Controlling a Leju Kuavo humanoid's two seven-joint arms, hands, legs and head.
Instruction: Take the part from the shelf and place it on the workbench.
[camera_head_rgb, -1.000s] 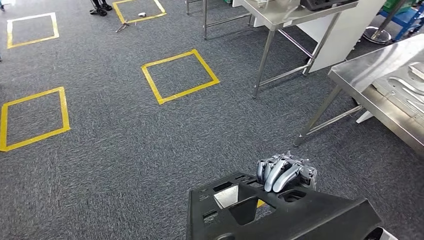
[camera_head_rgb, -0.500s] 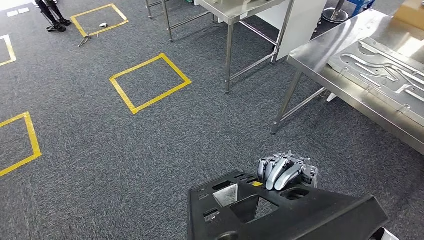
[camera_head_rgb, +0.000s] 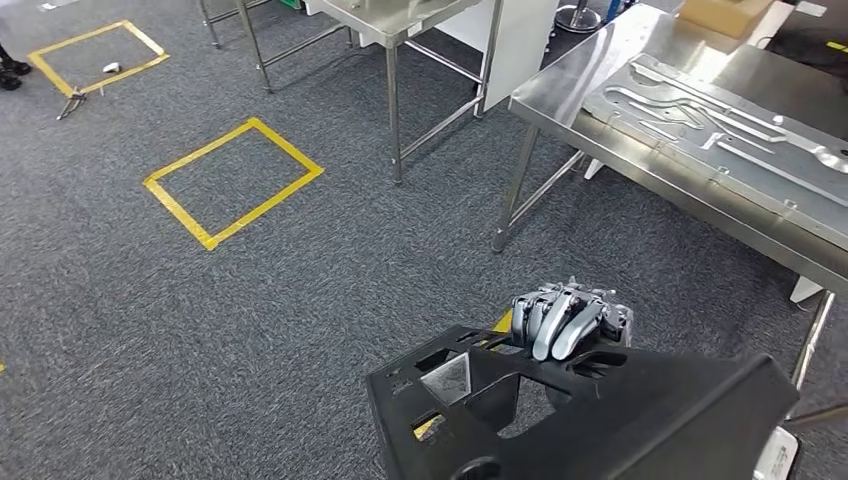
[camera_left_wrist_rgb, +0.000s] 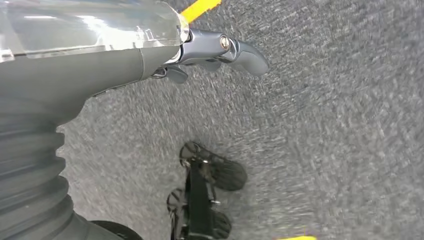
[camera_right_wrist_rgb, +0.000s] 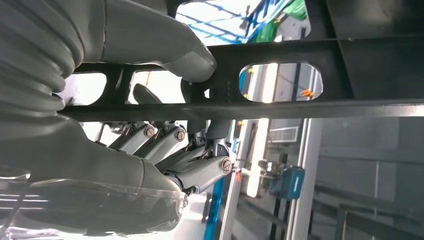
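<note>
view swung toward workbench | right hand grips black part | left hand open and empty | no legible writing

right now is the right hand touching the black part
Touching. In the right wrist view the thumb and the fingers of the right hand close around a bar of the black part; the head view shows the fingers hooked over its top edge.

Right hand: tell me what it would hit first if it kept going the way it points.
Carrying the black part, the right hand points mostly upward. It would probably hit nothing close by; only distant structure shows past the black part, though depth is unclear.
</note>
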